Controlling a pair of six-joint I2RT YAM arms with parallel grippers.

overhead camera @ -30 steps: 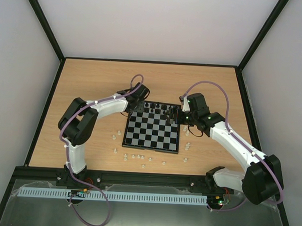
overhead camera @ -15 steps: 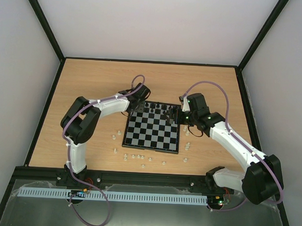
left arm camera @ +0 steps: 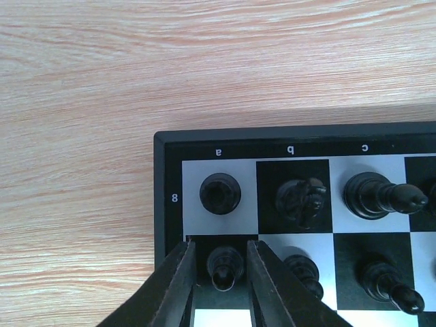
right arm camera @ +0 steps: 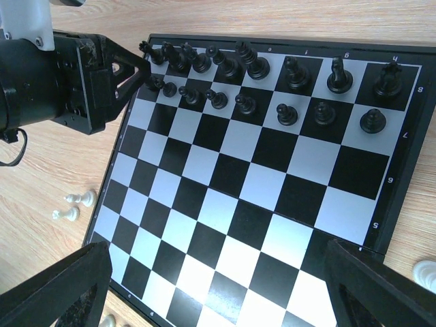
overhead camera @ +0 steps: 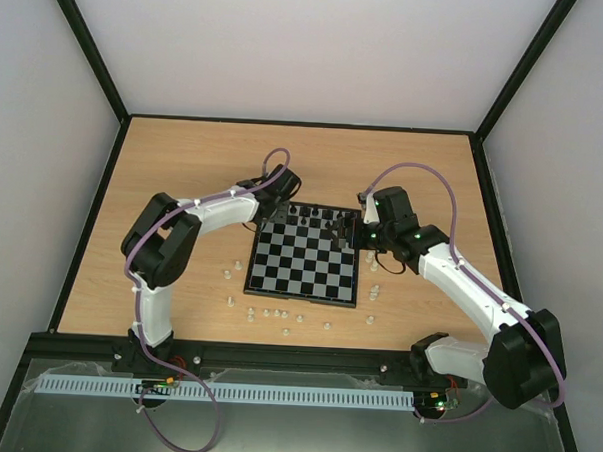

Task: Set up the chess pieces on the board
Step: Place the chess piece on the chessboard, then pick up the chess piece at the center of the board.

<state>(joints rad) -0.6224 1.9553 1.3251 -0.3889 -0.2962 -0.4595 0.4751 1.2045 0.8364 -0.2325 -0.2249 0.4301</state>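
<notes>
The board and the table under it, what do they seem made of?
The board: probably plastic, smooth black and silvery squares with a soft sheen. The table: wood or wood-look laminate, matte, pale with fine grain lines.

From where I stand, the small square chessboard (overhead camera: pixel 303 271) is checked in black and silvery-grey, with a thin black border carrying pale letters and numbers. The tiny glossy chess figures (right arm camera: pixel 372 120) along its far rows are all black, and the little plastic figures (right arm camera: pixel 87 198) lying off the board are cream-white. The flat wooden tabletop (overhead camera: pixel 184 171) is a warm light tan, streaked with fine straight grain. The two jointed robot arms (overhead camera: pixel 469 283) have white shells and black joints, each trailing a mauve-purple cable (overhead camera: pixel 416 165). The plain walls (overhead camera: pixel 309 46) are pale grey-white, edged by black frame bars (overhead camera: pixel 89 45).
</notes>
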